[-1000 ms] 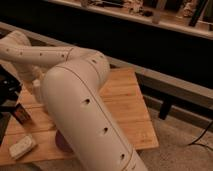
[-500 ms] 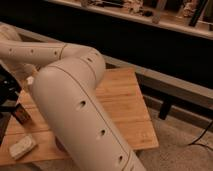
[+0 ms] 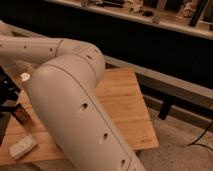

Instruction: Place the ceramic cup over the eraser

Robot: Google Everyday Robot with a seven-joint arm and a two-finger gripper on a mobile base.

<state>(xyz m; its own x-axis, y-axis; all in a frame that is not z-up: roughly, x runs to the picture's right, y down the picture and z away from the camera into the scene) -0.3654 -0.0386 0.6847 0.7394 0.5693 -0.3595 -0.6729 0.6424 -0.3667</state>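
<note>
One bulky arm [image 3: 75, 115]; claw [image 3: 6, 94] far left

A pale block [image 3: 22, 146] lies near the front left corner of my wooden desk [image 3: 125, 100]; a dark cable [image 3: 202, 137] trails across the floor [image 3: 182, 147].

Eraser [image 3: 21, 116] behind block [image 3: 22, 146] on table [image 3: 125, 100]; gripper [image 3: 7, 92] at its left edge.

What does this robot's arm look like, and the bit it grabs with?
The arm is built from thick, rounded, cream-white shells dotted with small dark round holes in a row. No cables or markings show. The tool is behind the arm at the left edge of the picture, mostly out of sight.
</note>
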